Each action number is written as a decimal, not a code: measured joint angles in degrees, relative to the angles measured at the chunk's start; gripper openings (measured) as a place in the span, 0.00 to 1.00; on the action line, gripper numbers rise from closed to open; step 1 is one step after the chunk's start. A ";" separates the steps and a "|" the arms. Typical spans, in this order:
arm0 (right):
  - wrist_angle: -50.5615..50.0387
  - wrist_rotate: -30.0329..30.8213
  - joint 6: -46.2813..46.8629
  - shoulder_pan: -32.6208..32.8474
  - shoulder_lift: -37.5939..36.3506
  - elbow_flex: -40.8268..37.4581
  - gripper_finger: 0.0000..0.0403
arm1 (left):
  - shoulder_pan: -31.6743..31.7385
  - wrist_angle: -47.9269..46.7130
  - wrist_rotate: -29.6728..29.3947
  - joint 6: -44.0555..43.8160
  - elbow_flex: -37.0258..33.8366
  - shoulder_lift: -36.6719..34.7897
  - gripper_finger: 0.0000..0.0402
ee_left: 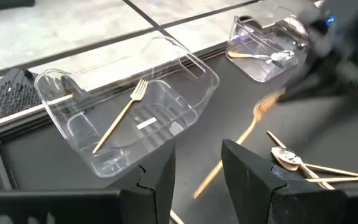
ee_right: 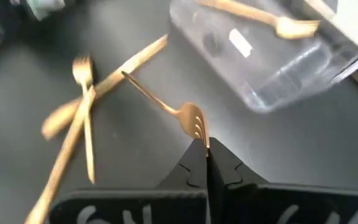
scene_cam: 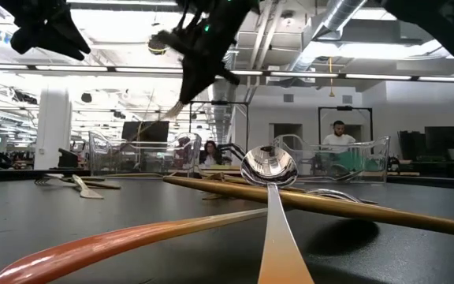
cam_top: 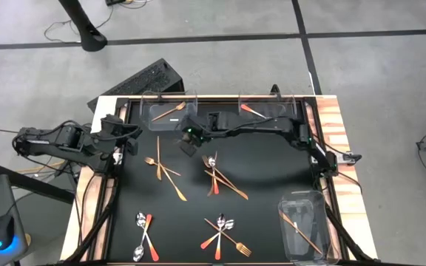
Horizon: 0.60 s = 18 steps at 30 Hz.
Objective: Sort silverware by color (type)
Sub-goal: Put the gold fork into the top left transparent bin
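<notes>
My right gripper (ee_right: 205,149) hangs over the table's far middle (cam_top: 187,148), shut on a copper-gold fork (ee_right: 166,106), just near of the far-left clear bin (cam_top: 170,111). One gold fork (ee_left: 120,118) lies in that bin. A red-handled spoon (cam_top: 252,111) lies in the far-right bin (cam_top: 268,112). My left gripper (ee_left: 197,180) waits open above the table's left edge (cam_top: 132,140). Loose forks, spoons and gold sticks lie in heaps on the black mat (cam_top: 161,168), (cam_top: 220,177), (cam_top: 224,236). My right gripper pinches the fork at its tine end (ee_right: 196,127) between the two shut fingers, coming from above. The fork is lifted clear of the mat; its handle (ee_right: 138,87) slants away and down from the fingers, as the low view shows (scene_cam: 176,106).
A third clear bin (cam_top: 305,229) at the near right corner holds a gold stick. Two spoons (cam_top: 143,236) lie near the table's near left. A black box lies beyond the far left corner. In the low view, people sit in the room behind the table (scene_cam: 339,138).
</notes>
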 joint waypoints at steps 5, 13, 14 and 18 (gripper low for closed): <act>4.10 0.52 1.53 -2.93 -3.20 0.09 0.01 | 0.00 -0.07 1.88 2.95 0.00 0.00 0.29; 11.84 -0.52 1.02 -9.86 -3.78 0.09 0.02 | 0.00 0.00 -0.71 4.44 0.00 0.02 0.29; 13.11 -1.24 0.55 -10.94 -2.87 0.13 0.02 | 0.00 -0.01 -1.80 3.76 -0.02 0.02 0.29; 15.10 -8.56 -0.04 -15.46 0.35 -0.07 0.02 | 0.00 -0.02 -5.88 -0.72 -0.02 0.02 0.29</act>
